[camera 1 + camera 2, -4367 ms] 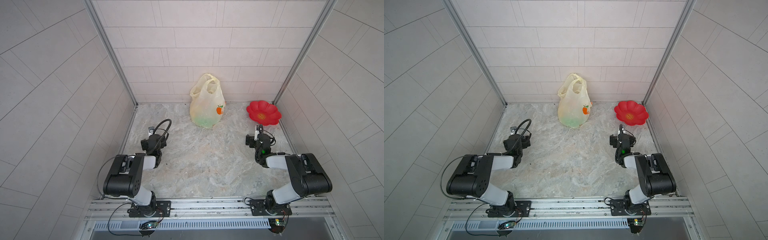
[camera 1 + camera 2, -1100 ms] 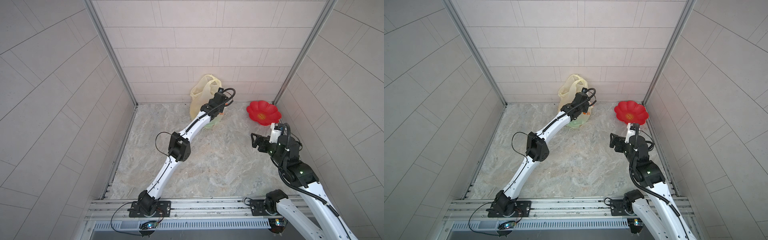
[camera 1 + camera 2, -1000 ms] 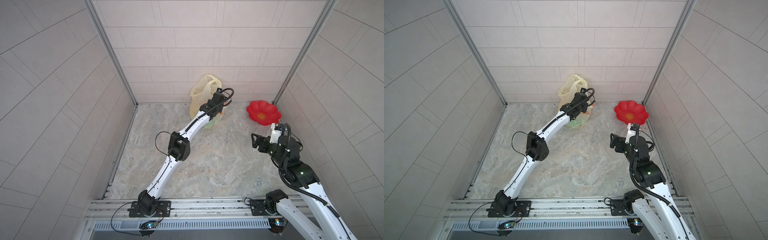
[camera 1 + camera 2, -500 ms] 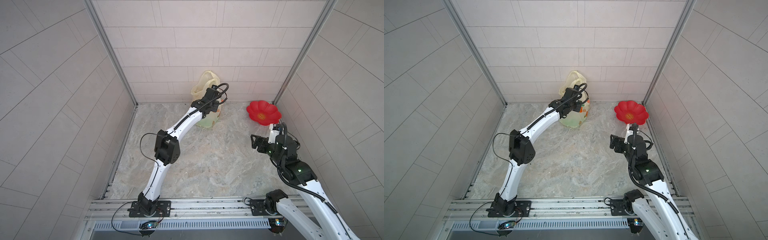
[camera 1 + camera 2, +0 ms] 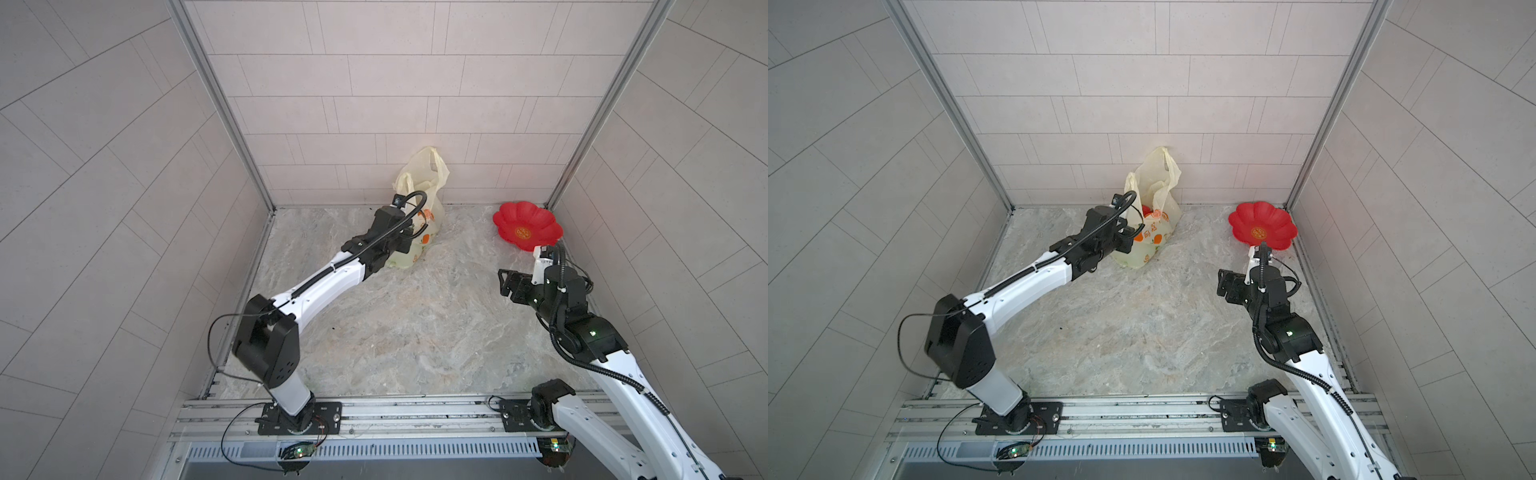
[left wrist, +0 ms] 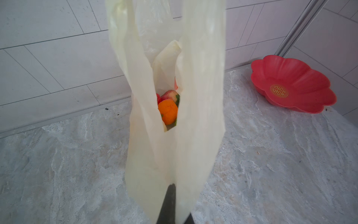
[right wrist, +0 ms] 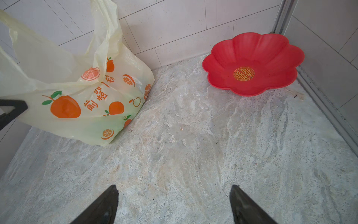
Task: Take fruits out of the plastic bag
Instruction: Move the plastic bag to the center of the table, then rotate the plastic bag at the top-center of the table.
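The pale-yellow plastic bag [image 5: 420,178] [image 5: 1144,253] with orange prints stands against the back wall. My left gripper [image 5: 406,236] [image 5: 1128,240] is shut on the bag's near rim below the handles, and the film drapes over its tips [image 6: 171,187]. Through the bag [image 6: 197,116] mouth the left wrist view shows some fruits: an orange [image 6: 168,111] and a red-pink piece [image 6: 170,95] behind it. Other fruits are hidden by the film. My right gripper [image 5: 505,282] [image 5: 1224,282] [image 7: 174,189] hovers open over bare floor, well right of the bag [image 7: 38,64].
A red flower-shaped plate [image 5: 528,226] [image 5: 1262,226] [image 6: 290,85] [image 7: 251,64] lies in the back right corner, just behind my right gripper. Tiled walls close in the back and both sides. A marble floor lies between the bag and the plate.
My left arm has swung left, pulling the held bag rim with it; the bag turned and its printed side now faces the right gripper. The right arm barely moved.
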{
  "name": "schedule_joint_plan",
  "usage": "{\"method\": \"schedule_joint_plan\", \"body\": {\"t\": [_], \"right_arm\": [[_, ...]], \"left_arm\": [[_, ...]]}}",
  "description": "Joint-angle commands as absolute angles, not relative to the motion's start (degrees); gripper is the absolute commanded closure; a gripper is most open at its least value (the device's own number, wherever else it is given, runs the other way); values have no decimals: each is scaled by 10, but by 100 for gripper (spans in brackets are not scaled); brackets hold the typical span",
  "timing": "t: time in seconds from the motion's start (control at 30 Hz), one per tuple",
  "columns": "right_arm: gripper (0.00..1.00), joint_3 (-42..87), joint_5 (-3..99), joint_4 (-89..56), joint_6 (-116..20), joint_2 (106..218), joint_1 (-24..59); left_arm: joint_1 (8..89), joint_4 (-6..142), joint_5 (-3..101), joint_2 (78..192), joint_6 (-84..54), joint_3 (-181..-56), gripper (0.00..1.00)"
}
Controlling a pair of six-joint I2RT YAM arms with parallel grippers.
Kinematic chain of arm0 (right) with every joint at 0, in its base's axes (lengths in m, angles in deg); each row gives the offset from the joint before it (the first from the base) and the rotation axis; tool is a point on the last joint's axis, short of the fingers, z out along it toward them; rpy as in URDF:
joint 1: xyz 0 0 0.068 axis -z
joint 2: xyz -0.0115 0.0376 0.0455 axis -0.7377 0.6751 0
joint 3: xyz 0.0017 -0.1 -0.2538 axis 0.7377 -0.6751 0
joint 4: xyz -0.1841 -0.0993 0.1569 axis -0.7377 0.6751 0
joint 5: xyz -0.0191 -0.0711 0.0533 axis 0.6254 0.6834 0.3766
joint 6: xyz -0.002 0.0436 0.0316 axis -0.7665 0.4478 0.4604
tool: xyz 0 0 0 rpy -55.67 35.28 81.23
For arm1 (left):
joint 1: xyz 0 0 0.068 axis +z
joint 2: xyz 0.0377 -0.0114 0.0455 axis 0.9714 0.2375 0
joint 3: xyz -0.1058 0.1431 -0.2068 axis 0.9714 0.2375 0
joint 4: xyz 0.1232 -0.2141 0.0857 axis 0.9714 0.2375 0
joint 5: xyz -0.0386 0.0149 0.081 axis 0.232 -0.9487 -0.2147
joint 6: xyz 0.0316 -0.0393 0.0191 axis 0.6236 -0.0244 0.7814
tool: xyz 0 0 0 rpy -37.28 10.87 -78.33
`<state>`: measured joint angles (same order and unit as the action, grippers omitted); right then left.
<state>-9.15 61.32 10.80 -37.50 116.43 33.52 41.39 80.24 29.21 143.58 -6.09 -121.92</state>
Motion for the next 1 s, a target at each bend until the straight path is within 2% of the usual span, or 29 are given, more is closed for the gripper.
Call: {"method": "schedule_joint_plan", "body": {"t": [0.0, 0.17, 0.33, 0.53, 0.73, 0.97], "right_arm": [[11, -66, 618, 87, -367, 1180, 327], [12, -42, 620, 76, -367, 1221, 299], [11, -12, 629, 66, -391, 1266, 250], [10, 52, 612, 61, -432, 1361, 202], [11, 182, 555, 103, -435, 1491, 191], [12, 304, 562, 110, -432, 1616, 174]], "left_arm": [[413, 755, 310, 1371, -92, -1154, 100], [412, 743, 312, 1257, -140, -1019, 100], [409, 795, 297, 1129, -171, -912, 100], [409, 809, 291, 1006, -210, -797, 100], [409, 812, 284, 965, -209, -755, 100], [409, 802, 294, 948, -205, -745, 100]]}}
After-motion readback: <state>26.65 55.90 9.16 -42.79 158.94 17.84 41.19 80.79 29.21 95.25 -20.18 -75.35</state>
